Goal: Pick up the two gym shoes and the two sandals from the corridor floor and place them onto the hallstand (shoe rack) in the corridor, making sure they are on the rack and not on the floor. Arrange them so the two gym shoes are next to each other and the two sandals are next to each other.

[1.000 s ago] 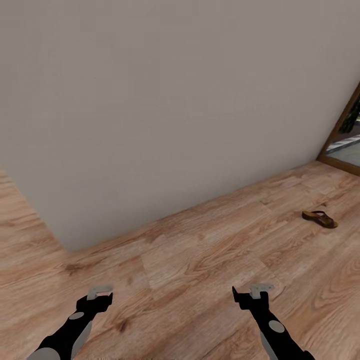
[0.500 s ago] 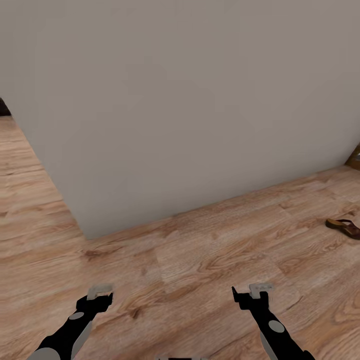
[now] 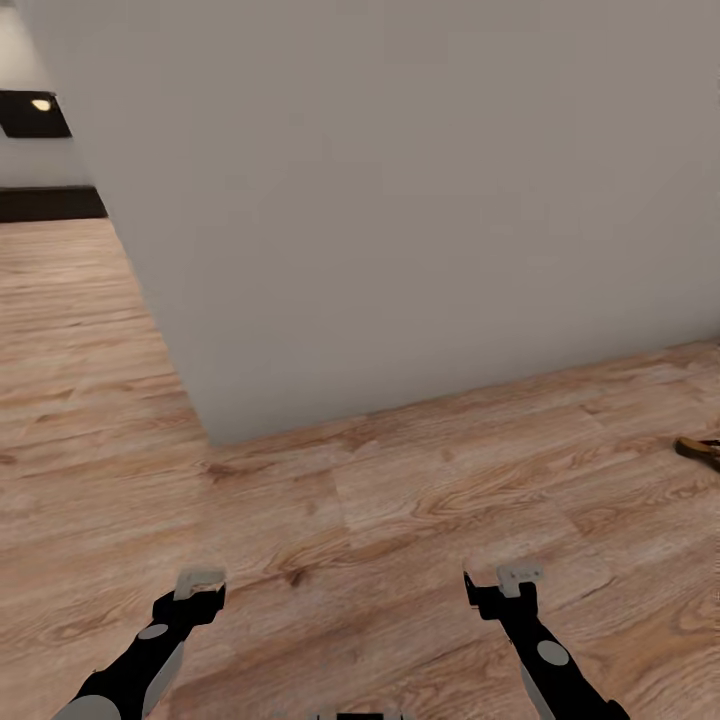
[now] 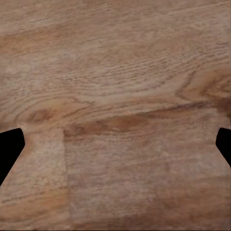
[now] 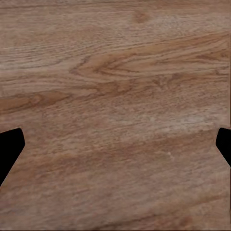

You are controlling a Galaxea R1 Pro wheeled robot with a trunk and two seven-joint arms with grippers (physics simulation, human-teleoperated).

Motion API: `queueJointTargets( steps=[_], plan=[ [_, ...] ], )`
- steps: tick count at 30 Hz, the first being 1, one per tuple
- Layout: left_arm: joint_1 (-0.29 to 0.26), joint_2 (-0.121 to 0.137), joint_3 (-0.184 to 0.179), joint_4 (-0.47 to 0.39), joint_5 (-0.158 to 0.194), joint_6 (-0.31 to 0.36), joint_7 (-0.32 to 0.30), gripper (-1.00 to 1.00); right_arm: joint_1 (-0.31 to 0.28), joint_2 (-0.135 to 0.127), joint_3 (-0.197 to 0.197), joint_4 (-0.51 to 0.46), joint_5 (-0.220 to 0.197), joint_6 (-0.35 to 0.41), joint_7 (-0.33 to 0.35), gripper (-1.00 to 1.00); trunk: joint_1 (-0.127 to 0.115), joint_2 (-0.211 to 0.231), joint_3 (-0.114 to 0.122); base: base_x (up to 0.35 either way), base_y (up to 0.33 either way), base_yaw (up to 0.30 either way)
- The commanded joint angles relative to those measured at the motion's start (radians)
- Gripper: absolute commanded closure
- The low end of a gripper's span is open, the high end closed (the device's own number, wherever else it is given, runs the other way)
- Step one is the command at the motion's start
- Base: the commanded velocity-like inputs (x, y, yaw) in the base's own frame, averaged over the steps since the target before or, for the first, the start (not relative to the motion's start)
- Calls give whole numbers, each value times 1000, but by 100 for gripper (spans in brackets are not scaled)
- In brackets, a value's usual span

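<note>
corridor floor [image 3: 420,520], sandal [image 3: 700,450] at edge

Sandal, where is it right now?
In the head view, a sandal lies on the wood floor at the far right edge, partly cut off, near the foot of the grey wall.

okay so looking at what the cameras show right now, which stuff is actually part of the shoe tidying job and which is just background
Part of the job:
- one sandal, cut off at the head view's right edge
- the corridor floor it lies on
- left gripper and right gripper, both open and empty

Just background:
- grey wall
- dark fixture in the far room
</note>
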Motion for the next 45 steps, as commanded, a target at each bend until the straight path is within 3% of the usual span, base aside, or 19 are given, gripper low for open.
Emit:
queueJointTargets(
  steps=[1,8,22,45],
  plan=[
    [0,0,0,1,5,-3,1,-100,0,-1,2,0,3,-3,1,-100,-1,0,-1,-321,-42,16],
    [0,0,0,0,6,-3,1,-100,0,-1,4,-1,5,-2,1,-100,-1,0,-1,-277,-66,5],
    [0,-2,0,0,6,-3,1,-100,0,0,4,-1,3,-1,0,-100,-1,0,-3,-27,-7,140],
    [0,-5,0,0,6,-3,0,-100,0,0,4,-1,3,-1,1,-100,-1,0,-3,-97,-74,7]
  ],
)
